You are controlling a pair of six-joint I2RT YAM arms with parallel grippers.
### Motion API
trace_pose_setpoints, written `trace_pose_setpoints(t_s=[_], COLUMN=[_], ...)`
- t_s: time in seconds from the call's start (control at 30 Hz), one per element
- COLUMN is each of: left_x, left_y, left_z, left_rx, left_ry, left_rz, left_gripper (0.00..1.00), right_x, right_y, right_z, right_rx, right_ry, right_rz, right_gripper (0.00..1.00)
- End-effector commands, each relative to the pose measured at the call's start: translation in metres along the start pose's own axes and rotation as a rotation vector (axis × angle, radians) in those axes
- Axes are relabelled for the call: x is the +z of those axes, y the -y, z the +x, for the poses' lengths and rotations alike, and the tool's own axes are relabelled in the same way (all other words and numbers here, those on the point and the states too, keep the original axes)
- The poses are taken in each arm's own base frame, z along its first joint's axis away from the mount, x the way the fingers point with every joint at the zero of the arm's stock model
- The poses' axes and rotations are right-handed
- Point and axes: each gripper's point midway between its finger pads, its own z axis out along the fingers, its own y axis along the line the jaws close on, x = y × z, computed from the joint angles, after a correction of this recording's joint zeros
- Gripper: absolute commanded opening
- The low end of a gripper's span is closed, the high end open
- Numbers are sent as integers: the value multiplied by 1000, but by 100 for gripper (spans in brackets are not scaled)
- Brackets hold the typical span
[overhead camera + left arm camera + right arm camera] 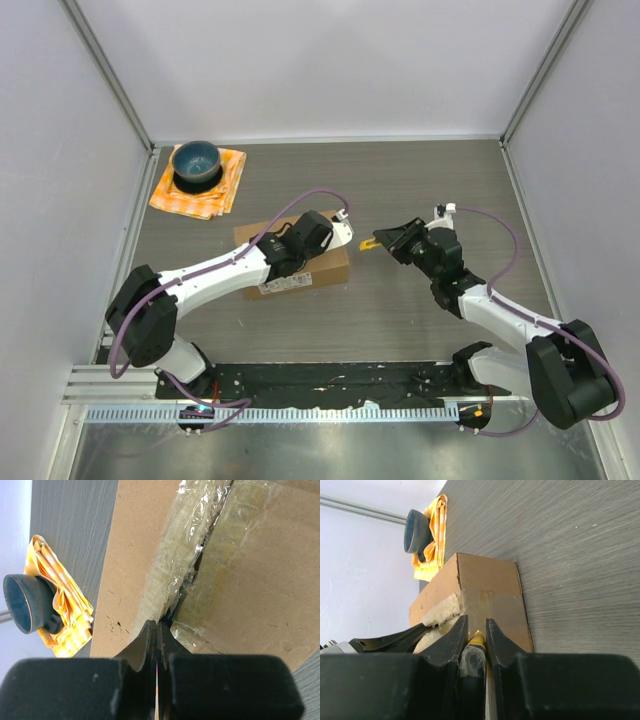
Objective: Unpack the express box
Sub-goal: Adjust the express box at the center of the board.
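Seam-opening seems the step in hand: the left end effector [157, 629], clenched, has its tips at the taped seam of the express box [325, 272] directly beneath it. The right end effector [476, 625], facing the box's end, grasps a yellow-tipped tool [477, 639], which must next reach that seam.

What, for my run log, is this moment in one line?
left fingers: shut at tape seam | right fingers: shut on yellow-tipped tool, facing box | box: taped
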Motion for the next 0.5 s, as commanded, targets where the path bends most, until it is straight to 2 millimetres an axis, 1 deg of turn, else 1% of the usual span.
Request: trace_pose_setpoints(t_s=[0.0, 0.07, 0.2, 0.3, 0.33, 0.47], left_x=[-7, -9, -10, -13, -14, -16], left_y=[-14, -12, -6, 3, 6, 5], left_z=[-18, -16, -15, -17, -17, -18], left_rx=[-32, -27, -15, -6, 3, 3], left_ry=[61, 60, 59, 64, 62, 64], left_rz=[-32, -21, 3, 39, 43, 42], left_gripper=[0, 0, 0, 0, 0, 0], right_x=[8, 11, 22, 28, 32, 36], right_y=[-53, -58, -61, -58, -54, -54], right_z=[-31, -36, -37, -36, -33, -33], right_rx=[32, 33, 65, 79, 82, 84], right_ry=[97, 111, 116, 116, 108, 103], right_rz=[-169, -177, -192, -193, -184, -189], right_gripper=[1, 1, 1, 1, 1, 1])
